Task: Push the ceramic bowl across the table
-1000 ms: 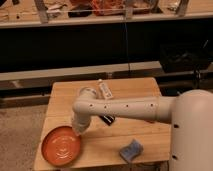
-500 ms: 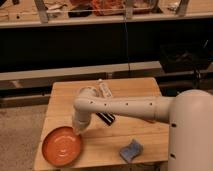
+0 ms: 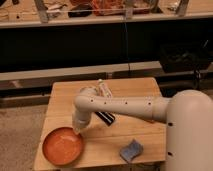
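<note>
The ceramic bowl, wide, shallow and orange-red, sits at the near left corner of the light-wood table. Its rim reaches the table's left and front edges. My white arm reaches from the right across the table and bends down at the elbow. The gripper is low over the tabletop at the bowl's far right rim, touching it or very close to it. The bowl is empty.
A blue sponge lies near the table's front right. A dark flat object lies under my forearm, and a small whitish item stands behind it. Long shelves with clutter run behind the table. My white body is at the right.
</note>
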Controlling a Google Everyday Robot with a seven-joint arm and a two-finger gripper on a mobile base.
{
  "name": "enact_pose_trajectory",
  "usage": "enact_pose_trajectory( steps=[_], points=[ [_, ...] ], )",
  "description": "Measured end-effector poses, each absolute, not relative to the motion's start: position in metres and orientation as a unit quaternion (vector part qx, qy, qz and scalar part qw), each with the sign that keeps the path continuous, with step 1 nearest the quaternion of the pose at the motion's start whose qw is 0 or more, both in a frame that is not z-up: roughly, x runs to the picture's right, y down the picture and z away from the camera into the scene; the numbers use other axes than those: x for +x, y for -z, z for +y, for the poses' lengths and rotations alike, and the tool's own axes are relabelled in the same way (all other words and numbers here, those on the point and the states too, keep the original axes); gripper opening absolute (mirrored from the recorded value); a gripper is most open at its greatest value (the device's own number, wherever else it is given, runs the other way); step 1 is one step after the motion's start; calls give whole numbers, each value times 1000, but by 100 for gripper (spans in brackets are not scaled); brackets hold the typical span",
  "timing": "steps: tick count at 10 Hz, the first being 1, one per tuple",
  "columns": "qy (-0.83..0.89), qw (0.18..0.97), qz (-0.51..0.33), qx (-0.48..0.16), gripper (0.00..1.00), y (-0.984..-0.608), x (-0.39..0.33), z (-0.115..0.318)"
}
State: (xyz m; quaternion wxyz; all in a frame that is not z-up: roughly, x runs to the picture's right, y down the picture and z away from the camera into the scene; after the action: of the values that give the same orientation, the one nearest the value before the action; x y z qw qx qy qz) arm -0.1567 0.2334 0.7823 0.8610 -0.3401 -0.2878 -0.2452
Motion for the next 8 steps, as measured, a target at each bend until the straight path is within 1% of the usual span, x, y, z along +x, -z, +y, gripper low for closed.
enact_pose_trajectory(
  steps=[8],
  points=[
    [204, 864, -290, -357, 2, -792, -118, 214]
  ],
)
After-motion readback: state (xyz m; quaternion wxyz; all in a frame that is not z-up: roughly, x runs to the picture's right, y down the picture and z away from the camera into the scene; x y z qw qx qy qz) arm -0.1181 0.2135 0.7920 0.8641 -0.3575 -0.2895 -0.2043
